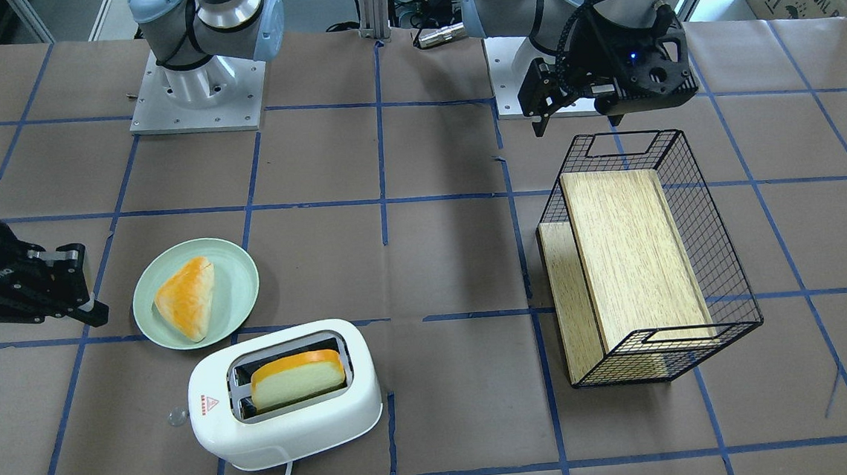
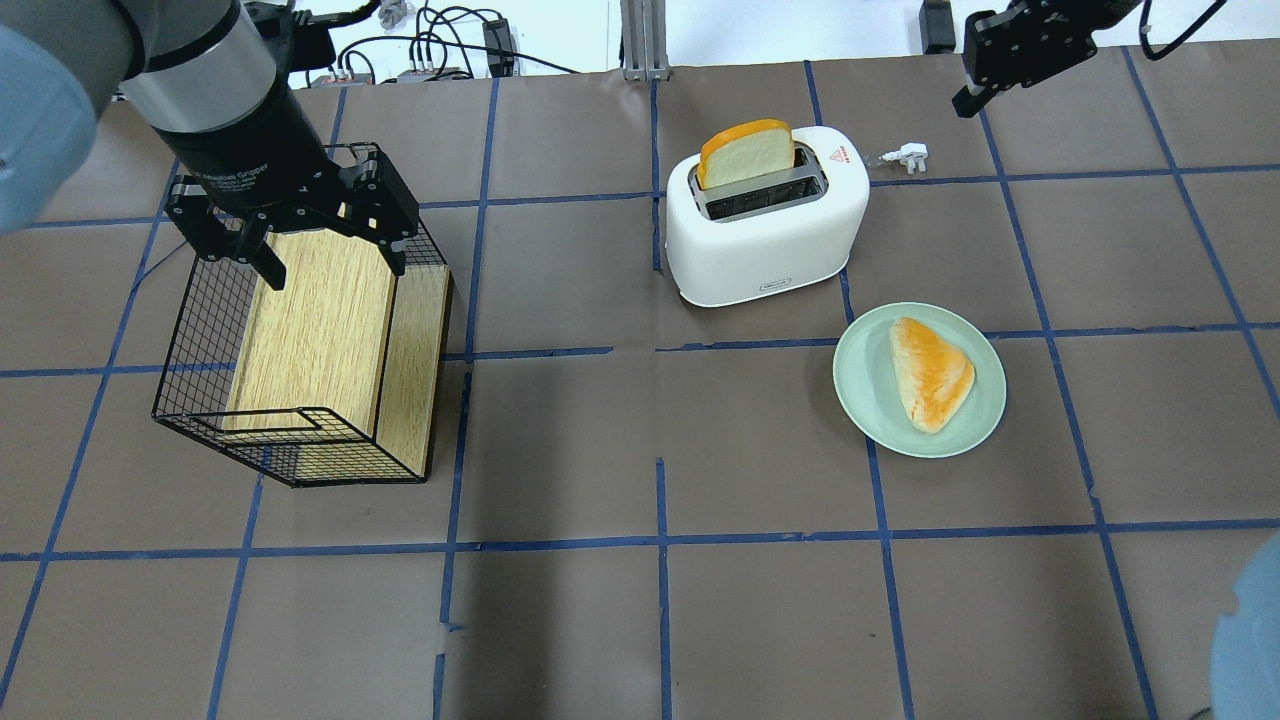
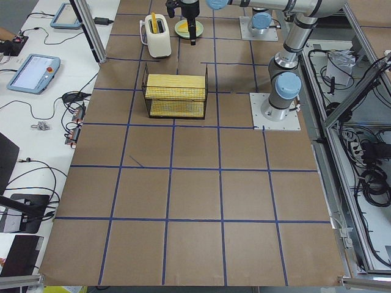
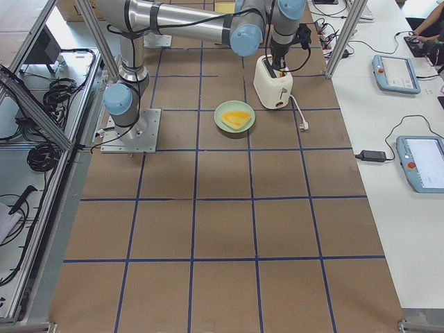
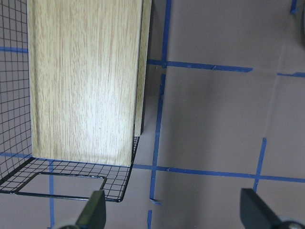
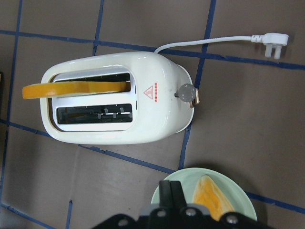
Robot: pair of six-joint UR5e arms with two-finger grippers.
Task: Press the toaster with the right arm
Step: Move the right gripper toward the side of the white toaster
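Desk scene for the press step, seen from both sides and from the wrists. The toaster (image 1: 287, 426) stands upright on the desk in the robot's right half, toward the operators' edge. It sits just beside a pale green plate (image 1: 236, 277) carrying a triangular pastry (image 1: 185, 297), and does not touch it. A slice of bread (image 1: 298, 378) stands tall in the slot farther from the plate; the other slot is empty. The white cord (image 6: 209, 44) runs to a plug (image 6: 271, 39) lying loose on the desk. The right gripper (image 6: 170, 196) hovers clear of the toaster on the plate side, its fingers drawn together and holding nothing. The left gripper (image 2: 332, 268) hangs over the wire basket (image 1: 722, 246), which holds a wooden board (image 1: 629, 253); its fingers are spread wide and it is empty. The toaster's shell is probably light, hollow, smooth plastic, stiff enough to bear a push. It is likely to skid or rock on the paper-covered desk if pushed sideways or off-centre. No grasp is needed here. The contact point is the small clear knob (image 6: 186, 92) on the end below the red warning triangle (image 6: 149, 90). This knob should be met from above and driven straight down. It is small and probably slippery, so closed fingertips could slide off it. With the plug out, the lever may not latch.
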